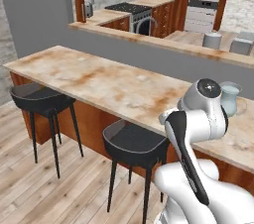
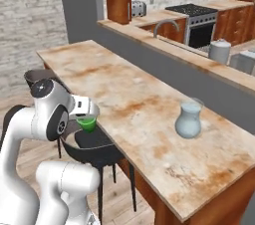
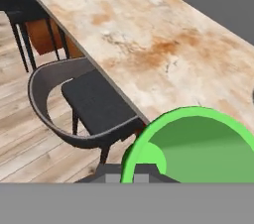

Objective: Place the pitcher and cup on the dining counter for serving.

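The small bright green cup [image 2: 88, 124] hangs in the air just off the near edge of the dining counter [image 2: 124, 89], above a black stool. My gripper [image 2: 88, 118] is shut on the cup from above. In the hand view the cup's rim [image 3: 198, 119] is close at the lower right, with the dining counter's rust-stained top [image 3: 149, 34] beyond it. The pale-blue glass pitcher [image 2: 189, 119] stands upright on the dining counter, well to the right of the cup. In the left base view the pitcher [image 1: 232, 98] is partly behind my arm, on the counter [image 1: 99, 82].
Black stools [image 1: 42, 100] [image 1: 135, 142] [image 3: 94, 104] stand along the counter's near side on the wooden floor. Behind the counter runs a raised ledge with a grey canister [image 2: 219, 51], a faucet [image 2: 164, 24] and a stove [image 2: 191, 10] beyond.
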Motion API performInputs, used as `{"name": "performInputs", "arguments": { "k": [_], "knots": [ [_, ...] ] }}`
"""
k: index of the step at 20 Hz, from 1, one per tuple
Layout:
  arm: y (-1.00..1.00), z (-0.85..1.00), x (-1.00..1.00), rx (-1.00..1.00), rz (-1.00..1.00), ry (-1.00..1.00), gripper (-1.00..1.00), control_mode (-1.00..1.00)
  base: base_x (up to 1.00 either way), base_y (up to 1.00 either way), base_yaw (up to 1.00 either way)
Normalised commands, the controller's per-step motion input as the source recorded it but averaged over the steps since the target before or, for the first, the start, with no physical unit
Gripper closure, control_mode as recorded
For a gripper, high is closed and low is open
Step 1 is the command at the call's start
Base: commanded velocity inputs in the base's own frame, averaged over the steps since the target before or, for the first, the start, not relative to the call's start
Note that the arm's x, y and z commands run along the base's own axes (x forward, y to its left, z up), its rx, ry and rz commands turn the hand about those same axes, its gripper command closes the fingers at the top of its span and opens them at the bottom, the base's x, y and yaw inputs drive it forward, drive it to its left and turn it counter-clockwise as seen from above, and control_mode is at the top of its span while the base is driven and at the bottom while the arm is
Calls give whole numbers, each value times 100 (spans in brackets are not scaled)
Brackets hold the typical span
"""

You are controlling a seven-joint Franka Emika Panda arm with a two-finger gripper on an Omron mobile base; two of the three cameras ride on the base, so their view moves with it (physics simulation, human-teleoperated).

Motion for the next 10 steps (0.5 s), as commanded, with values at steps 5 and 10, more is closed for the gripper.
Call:
{"name": "performInputs", "arguments": {
  "k": [5, 10],
  "knots": [
    [0, 0, 0, 0, 0, 0, 100, 100, 62, 26, -41],
    [-19, 0, 36, 0, -18, 6, 100, -100, 21, 0, -13]
  ]
}}
